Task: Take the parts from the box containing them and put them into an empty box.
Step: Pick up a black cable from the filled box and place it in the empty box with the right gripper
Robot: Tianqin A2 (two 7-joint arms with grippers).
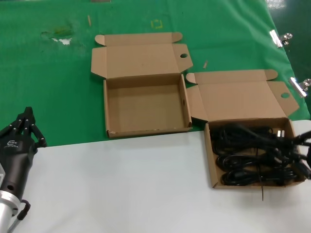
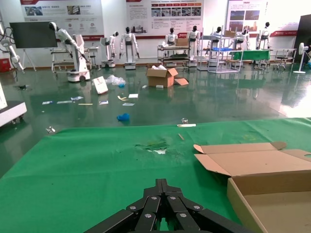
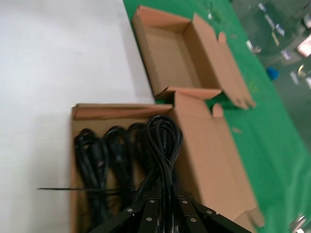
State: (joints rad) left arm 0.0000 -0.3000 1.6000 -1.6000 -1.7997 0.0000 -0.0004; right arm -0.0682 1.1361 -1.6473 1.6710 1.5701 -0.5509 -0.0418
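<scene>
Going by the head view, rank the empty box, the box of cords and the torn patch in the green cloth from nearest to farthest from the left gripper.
Measured from the left gripper, at the near left:
1. Empty box, centre, on the green cloth.
2. Torn patch in the green cloth, far left; not much farther than the empty box.
3. Box of cords, far right, where the right gripper is.

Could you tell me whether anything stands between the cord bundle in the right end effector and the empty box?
Nothing visible does. The right end effector holds a cord bundle over the full box; the empty box sits open alongside.
</scene>
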